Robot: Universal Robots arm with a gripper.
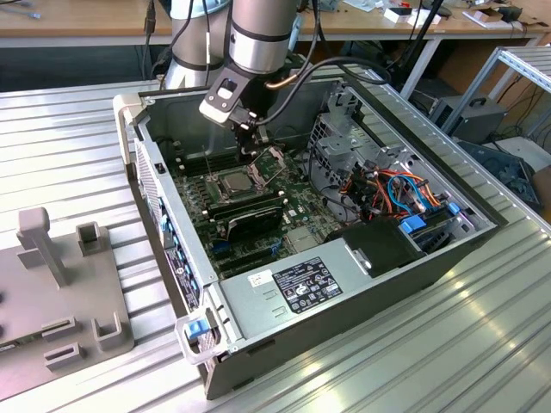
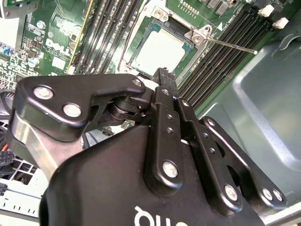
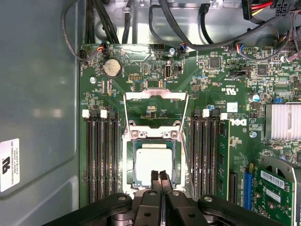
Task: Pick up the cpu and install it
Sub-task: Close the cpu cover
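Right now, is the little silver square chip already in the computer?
Nearly. The flat silver-grey square cpu already lies in its socket. The black gripper is shut, holding nothing, close by it. Left: the shiny hinged metal frame stands open, not clamped down.

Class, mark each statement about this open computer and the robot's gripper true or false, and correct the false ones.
1. The cpu lies in the motherboard socket. True.
2. The socket frame is closed down over the cpu. False: it stands hinged open.
3. The gripper has its fingers spread wide. False: they are shut together over the cpu's edge, with nothing between them.
4. The computer case lies open on a ribbed metal table. True.
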